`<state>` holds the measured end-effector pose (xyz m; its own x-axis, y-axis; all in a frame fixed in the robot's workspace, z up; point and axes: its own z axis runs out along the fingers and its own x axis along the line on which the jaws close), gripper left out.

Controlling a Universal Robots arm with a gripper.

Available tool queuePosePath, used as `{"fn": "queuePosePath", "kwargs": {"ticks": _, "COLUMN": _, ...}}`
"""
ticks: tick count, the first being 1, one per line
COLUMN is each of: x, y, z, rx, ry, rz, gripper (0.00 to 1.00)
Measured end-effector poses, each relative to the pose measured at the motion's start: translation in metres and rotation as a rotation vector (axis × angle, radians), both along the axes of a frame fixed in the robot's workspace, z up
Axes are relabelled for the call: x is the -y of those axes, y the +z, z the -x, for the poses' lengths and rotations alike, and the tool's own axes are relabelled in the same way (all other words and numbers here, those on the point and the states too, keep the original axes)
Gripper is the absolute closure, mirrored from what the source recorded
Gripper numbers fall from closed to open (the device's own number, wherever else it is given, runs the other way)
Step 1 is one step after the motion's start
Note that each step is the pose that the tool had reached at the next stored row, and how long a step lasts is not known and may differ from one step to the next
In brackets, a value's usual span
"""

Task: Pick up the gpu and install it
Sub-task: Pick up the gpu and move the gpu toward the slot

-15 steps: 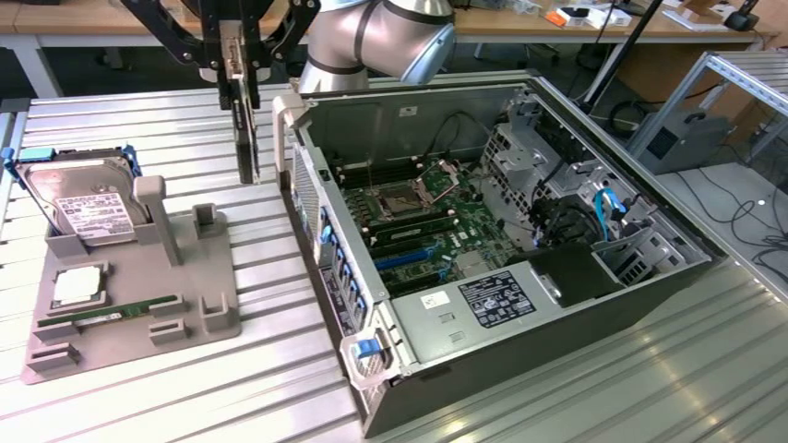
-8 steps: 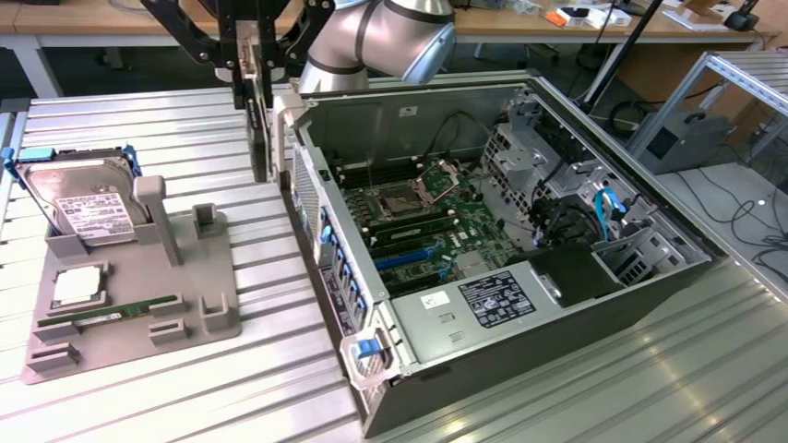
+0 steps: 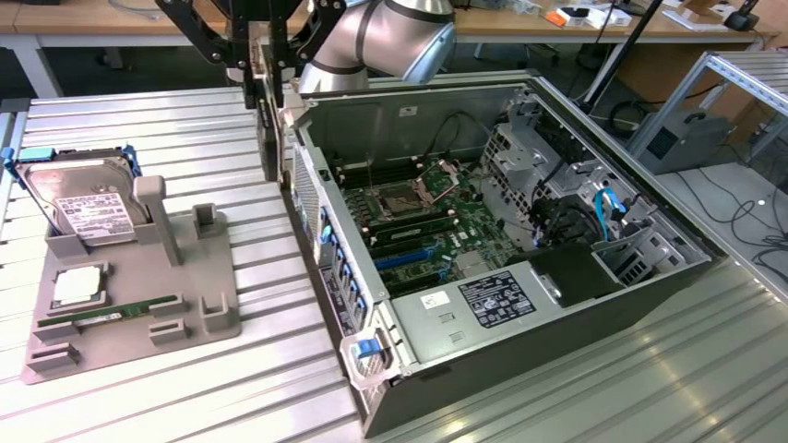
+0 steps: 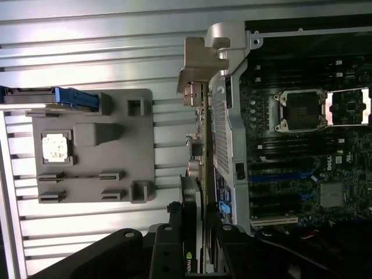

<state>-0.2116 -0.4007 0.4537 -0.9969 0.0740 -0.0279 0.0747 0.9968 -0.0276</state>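
The gpu hangs edge-on, apparently clamped between the fingers.

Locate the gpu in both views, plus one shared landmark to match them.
Exterior view: gpu hangs edge-on in the gripper, beside the case wall, on the exterior view's left of it.
Wrist view: gpu runs edge-on out from the gripper, alongside that wall.
Shared landmark: grey parts holder.

The gpu hangs upright and edge-on, a thin dark card with a silvery metal bracket at one end. The gripper clamps its upper part. It sits just outside the computer case, close alongside the case's perforated wall, on the exterior view's left.
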Motion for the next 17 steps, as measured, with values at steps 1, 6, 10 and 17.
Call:
{"fn": "queuePosePath", "kwargs": {"ticks": 1, "x": 0.0000, "y": 0.0000, "z": -0.001, "rx": 0.0000, "ry": 0.000, "rz": 0.0004, "gripper": 0.73}}
{"fn": "queuePosePath", "kwargs": {"ticks": 6, "x": 0.0000, "y": -0.0005, "z": -0.010, "rx": 0.0000, "ry": 0.000, "rz": 0.0025, "gripper": 0.73}}
{"fn": "queuePosePath", "kwargs": {"ticks": 10, "x": 0.0000, "y": -0.0009, "z": -0.015, "rx": 0.0000, "ry": 0.000, "rz": 0.0039, "gripper": 0.73}}
{"fn": "queuePosePath", "kwargs": {"ticks": 17, "x": 0.0000, "y": -0.0016, "z": -0.025, "rx": 0.0000, "ry": 0.000, "rz": 0.0067, "gripper": 0.73}}
